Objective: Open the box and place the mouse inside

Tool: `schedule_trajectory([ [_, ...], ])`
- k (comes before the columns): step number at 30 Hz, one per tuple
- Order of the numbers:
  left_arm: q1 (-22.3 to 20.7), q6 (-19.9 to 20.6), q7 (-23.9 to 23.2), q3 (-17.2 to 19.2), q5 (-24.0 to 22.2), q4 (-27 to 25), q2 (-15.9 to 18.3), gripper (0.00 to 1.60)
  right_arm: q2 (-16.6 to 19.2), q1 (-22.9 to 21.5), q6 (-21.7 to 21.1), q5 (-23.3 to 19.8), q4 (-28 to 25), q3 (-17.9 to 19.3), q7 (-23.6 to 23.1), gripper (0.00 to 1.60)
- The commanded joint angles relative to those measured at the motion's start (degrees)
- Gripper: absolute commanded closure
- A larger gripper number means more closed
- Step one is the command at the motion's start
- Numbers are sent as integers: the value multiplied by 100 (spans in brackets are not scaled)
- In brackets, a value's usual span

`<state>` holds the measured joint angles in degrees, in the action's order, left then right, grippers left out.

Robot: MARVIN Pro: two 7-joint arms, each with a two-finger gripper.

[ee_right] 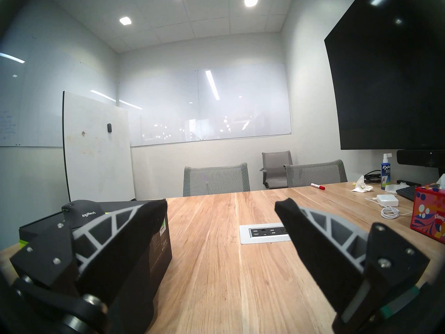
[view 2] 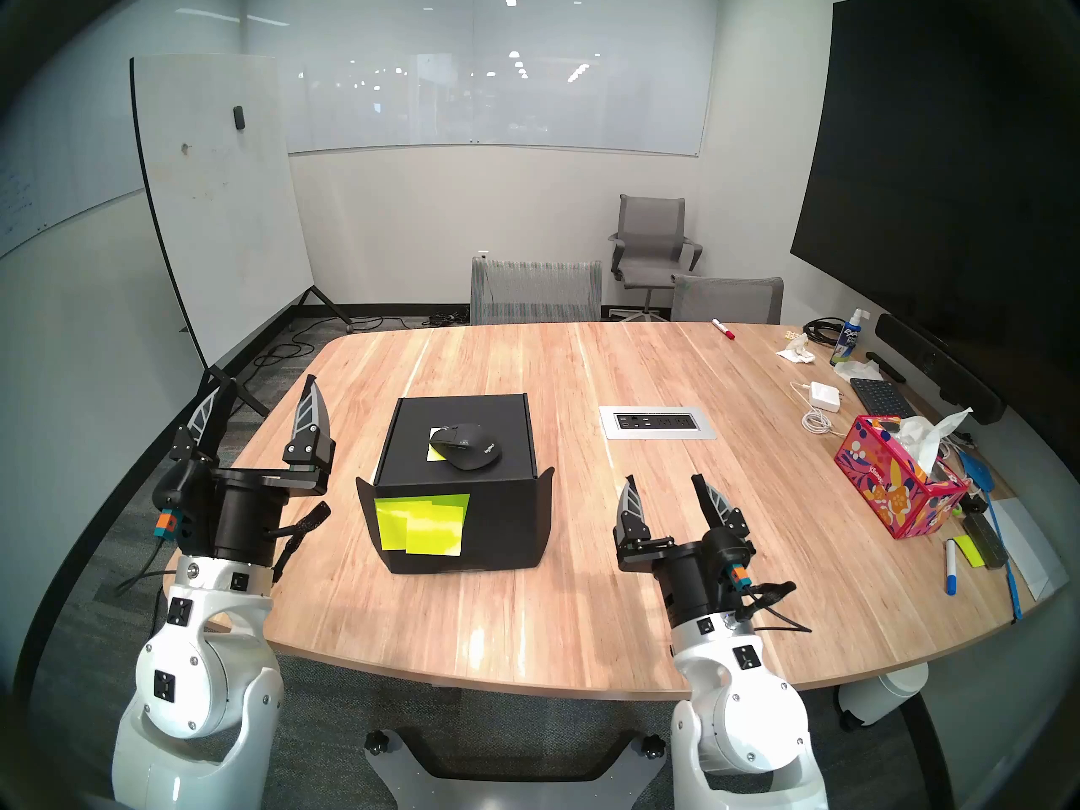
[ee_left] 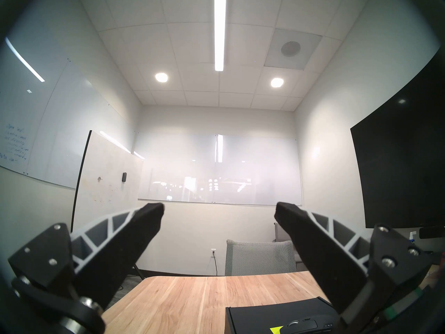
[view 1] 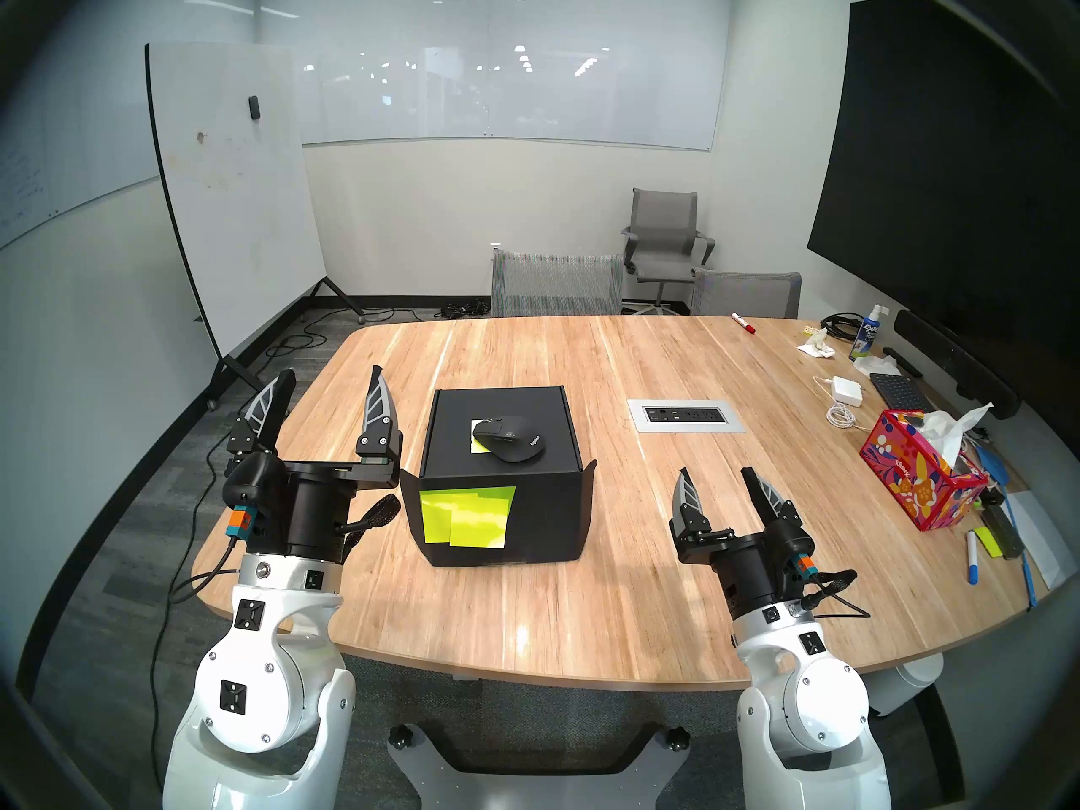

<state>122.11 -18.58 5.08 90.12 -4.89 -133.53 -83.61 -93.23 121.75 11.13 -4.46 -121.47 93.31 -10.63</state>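
Note:
A matte black box stands closed on the wooden table, neon yellow-green sticky notes on its near face. On its lid lies the black mouse, partly over a small yellow note. My left gripper hovers open to the left of the box, fingers pointing up and away. To the box's right my right gripper is open and empty above the table. The left wrist view catches the box corner at the bottom.
A power outlet panel is set into the table right of the box. At the far right lie a red floral tissue box, a white power adapter, a keyboard, markers and a spray bottle. Grey chairs stand behind.

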Motion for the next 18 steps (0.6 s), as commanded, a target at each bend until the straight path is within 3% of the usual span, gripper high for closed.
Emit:
schedule_trajectory([
  [1,12,-10,2,3,2,-99,-1,0,-1,-10,17,-3,-113,0,-1,0],
  [18,12,-10,1,3,3,-99,-2,0,-1,-10,17,-3,-113,0,-1,0],
])
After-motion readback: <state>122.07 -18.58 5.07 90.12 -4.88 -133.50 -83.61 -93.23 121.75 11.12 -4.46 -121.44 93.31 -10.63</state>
